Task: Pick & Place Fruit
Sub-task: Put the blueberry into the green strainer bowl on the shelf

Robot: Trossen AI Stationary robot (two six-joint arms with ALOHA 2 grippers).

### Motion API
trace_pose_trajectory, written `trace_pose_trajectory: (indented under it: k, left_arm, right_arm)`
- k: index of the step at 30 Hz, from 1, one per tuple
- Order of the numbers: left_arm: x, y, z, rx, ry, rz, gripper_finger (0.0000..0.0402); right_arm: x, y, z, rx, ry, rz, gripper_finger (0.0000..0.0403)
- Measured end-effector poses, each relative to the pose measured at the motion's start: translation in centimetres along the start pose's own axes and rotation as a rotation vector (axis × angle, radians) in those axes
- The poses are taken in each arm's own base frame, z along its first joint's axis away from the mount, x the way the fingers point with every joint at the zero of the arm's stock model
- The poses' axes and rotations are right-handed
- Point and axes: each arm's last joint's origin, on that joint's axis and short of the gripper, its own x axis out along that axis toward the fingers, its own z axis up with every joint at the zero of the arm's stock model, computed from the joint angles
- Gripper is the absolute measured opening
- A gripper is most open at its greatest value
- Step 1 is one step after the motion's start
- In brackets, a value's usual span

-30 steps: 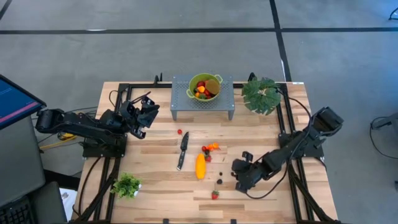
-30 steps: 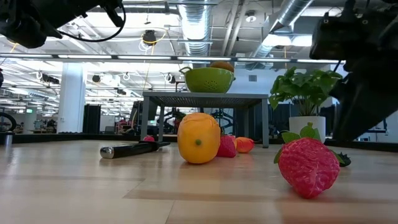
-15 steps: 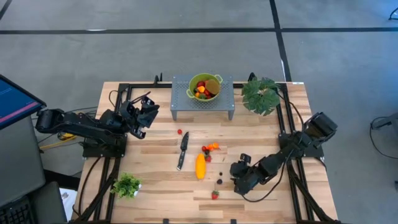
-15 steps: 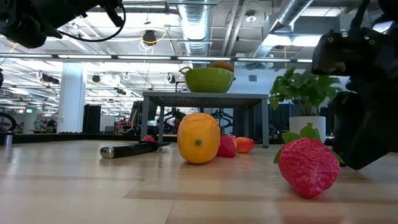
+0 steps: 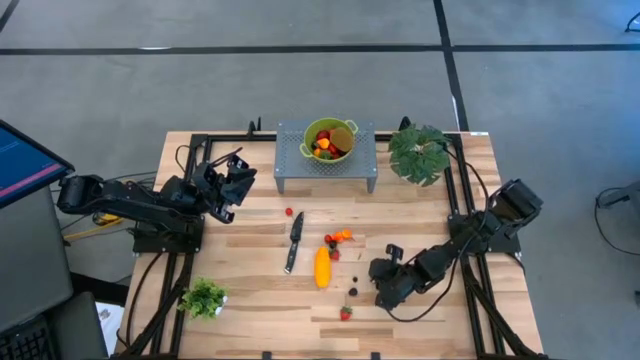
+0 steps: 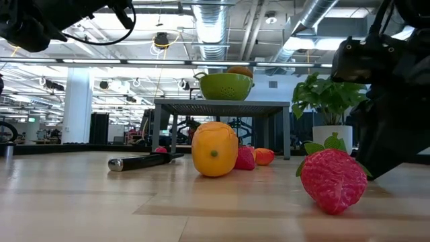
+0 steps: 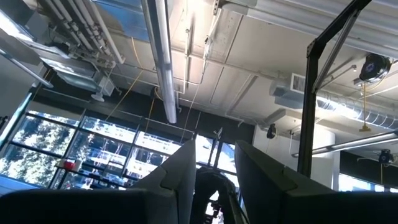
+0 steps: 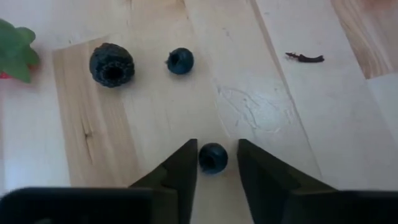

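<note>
Dark blueberry (image 8: 212, 157) now between right gripper (image 8: 215, 163) fingers, arm lowered

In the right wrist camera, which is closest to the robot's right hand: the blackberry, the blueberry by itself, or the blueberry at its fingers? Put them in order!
From the right hand:
1. Blueberry at the fingers, right between the two fingertips.
2. Lone blueberry, farther out on the wood.
3. Blackberry, beside that blueberry, slightly farther off to the side.

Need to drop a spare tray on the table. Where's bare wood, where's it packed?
Free: the near left stretch between the small plant and the knife; also the right side between the big plant and the right gripper. Crowded: mid-table around the yellow fruit, the small fruit beside it, and the strawberry.
</note>
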Motion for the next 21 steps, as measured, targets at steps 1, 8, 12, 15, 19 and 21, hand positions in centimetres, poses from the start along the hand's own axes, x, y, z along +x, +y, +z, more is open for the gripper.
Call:
trace_pose_trajectory:
  k: [1, 8, 12, 15, 19, 21]
  left_arm:
    - [0.0, 0.0, 0.0, 0.000, 0.000, 0.000, 0.0106]
    - [0.0, 0.0, 0.0, 0.000, -0.001, 0.004, 0.0106]
    - [0.0, 0.0, 0.0, 0.000, -0.001, 0.004, 0.0106]
    - [0.0, 0.0, 0.0, 0.000, -0.001, 0.003, 0.0106]
    - [0.0, 0.0, 0.0, 0.000, -0.001, 0.003, 0.0106]
    - [0.0, 0.0, 0.0, 0.000, -0.001, 0.003, 0.0106]
  right_arm:
    - [0.0, 0.0, 0.0, -0.002, 0.001, -0.002, 0.0091]
    - [0.0, 0.0, 0.0, -0.002, 0.001, -0.001, 0.0039]
    - [-0.1, 0.2, 0.2, -0.009, -0.004, 0.006, 0.0039]
    - [-0.5, 1.0, 1.3, -0.073, -0.016, 0.058, 0.0048]
    - [-2.0, 1.8, 4.7, -0.204, -0.125, 0.101, 0.0045]
    - [-2.8, 2.0, 7.1, -0.270, -0.196, 0.106, 0.0040]
